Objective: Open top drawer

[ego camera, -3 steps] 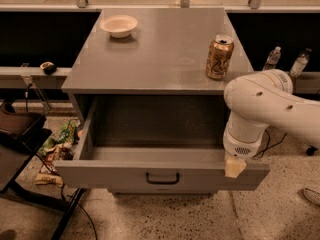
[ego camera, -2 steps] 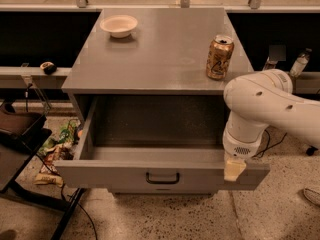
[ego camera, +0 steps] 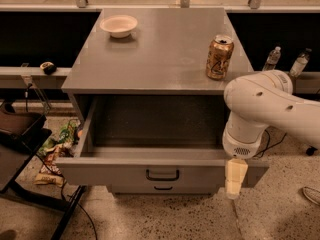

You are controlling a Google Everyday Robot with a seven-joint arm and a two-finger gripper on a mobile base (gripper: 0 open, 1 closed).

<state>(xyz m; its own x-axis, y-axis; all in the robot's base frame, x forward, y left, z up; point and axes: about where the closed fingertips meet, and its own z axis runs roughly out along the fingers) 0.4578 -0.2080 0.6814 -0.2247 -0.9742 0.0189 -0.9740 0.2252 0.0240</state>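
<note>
The top drawer (ego camera: 115, 173) of the grey cabinet stands pulled far out, its deep interior dark and empty. A black bar handle (ego camera: 162, 175) sits at the middle of its front. My gripper (ego camera: 234, 181) hangs from the white arm (ego camera: 260, 109) at the drawer's front right corner, pointing down, to the right of the handle and apart from it. A lower drawer front with a like black handle (ego camera: 163, 188) shows just beneath.
On the cabinet top stand a white bowl (ego camera: 119, 25) at the back left and a gold can (ego camera: 219, 57) near the right edge. Two bottles (ego camera: 272, 58) stand behind on the right. Snack bags (ego camera: 56, 144) and a dark chair (ego camera: 20, 134) lie left of the drawer.
</note>
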